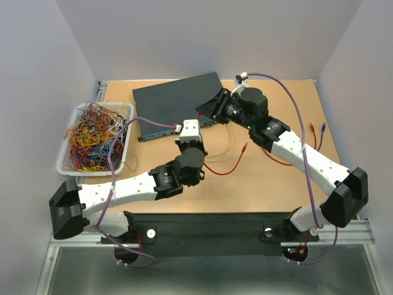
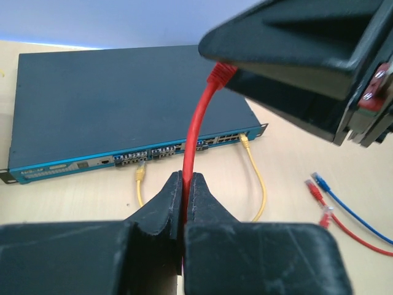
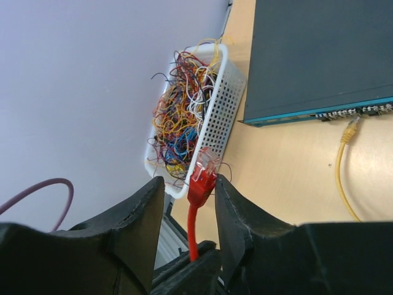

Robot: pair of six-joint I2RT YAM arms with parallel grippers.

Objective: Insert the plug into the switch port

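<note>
**Red plug up in the air between both hands, not in the switch yet**

Funny how each camera only gives you part of this. From the left wrist you see the left hand (image 2: 186,179) clenched tight on the red cable (image 2: 195,132). The cable climbs from its fingertips to the plug (image 3: 206,167), right at the tips of the right hand (image 3: 189,181) above.

The right wrist view fills in the rest. The plug sits between that hand's two fingers, which stand apart. It's close against one finger, with a clear gap to the other, so it isn't pinched.

The switch (image 2: 123,98) lies flat on the worktop (image 1: 264,184), just beyond the left hand's fingertips, with its port row facing that hand. A yellow cable (image 2: 258,178) loops out in front with both ends plugged into ports. Off to that hand's right lie a loose blue cable (image 2: 319,180) and a spare red one (image 2: 315,193).

The overhead view shows both hands bunched together just off the port face, but the arms hide the plug there.

The white basket (image 3: 230,104) sits out past the right hand's fingertips, beside the switch. It's heaped with a tangle of thin wires (image 3: 181,117) in red, yellow, orange, blue and white, and some loop over the rim.
</note>
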